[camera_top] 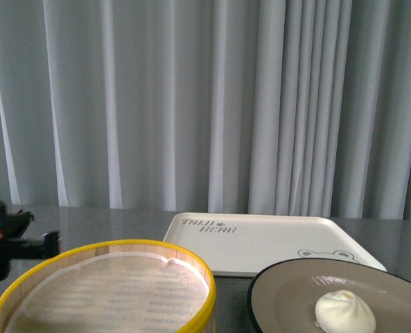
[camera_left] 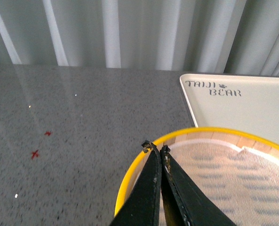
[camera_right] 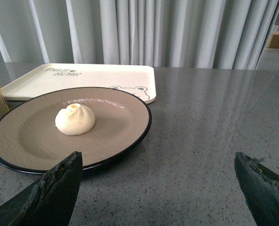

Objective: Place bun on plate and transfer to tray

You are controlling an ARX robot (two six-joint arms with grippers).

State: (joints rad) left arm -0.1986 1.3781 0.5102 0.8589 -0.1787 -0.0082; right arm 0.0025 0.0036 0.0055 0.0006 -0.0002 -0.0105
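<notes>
A: Left side first. What is the left claw doing?
B: Clenched, tips pressed together, nothing between them. It hangs over the rim of the round yellow-rimmed bamboo steamer basket. The basket shows only its pale liner and no bun, so my read is that the left arm has no job right now.
A: Dark lump at the left edge of the front view?
B: Likely part of that arm. Too blurred and cropped to say, skip.
A: Moving right?
B: Flat cream-white rectangular tray with grey lettering and a bear face. It lies on the grey speckled worktop behind basket and plate, nothing on it. Probably the drop spot.
A: Then the plate?
B: Large round beige-brown plate with a black rim, just in front of the tray's near edge. Touching or not, can't tell. The small cream-white pleated steamed bun sits near its middle. I judge step one done, transfer left.
A: Right claw?
B: Released, fingers wide apart, empty, low over the worktop. One finger is just by the plate's near rim. Looks lined up to grip that rim.
A: Anything hidden?
B: The front view crops basket and plate at the bottom, and the right claw isn't in it. Plate underside unseen.
</notes>
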